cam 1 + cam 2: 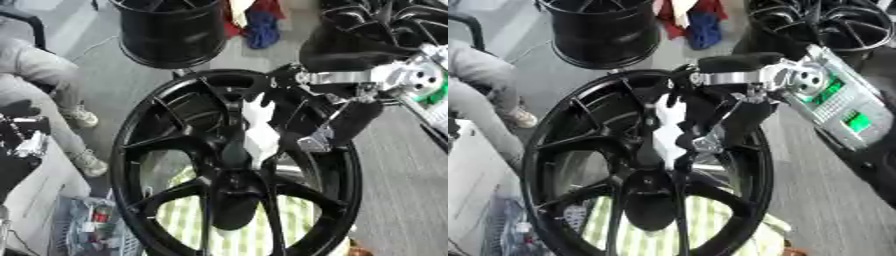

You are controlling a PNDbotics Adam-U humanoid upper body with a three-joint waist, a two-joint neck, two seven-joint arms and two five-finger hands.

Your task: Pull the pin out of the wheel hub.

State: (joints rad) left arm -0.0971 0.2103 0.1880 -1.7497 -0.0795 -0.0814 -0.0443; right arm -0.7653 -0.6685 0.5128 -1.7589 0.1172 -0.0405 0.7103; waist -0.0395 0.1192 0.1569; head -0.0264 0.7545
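Here robot hand [710, 125] open beside white piece at wheel hub [654, 165].

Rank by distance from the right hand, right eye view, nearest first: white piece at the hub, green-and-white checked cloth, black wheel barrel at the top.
From the right hand:
1. White piece at the hub, just to the hand's left, between the spokes of the black alloy wheel.
2. Black wheel barrel, up and left, behind the wheel.
3. Green-and-white checked cloth, below, seen through the lower spokes.

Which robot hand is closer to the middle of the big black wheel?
The right hand. It reaches in from the upper right, over the wheel, its fingers by the hub. The left hand shows at the left edge of the left eye view.
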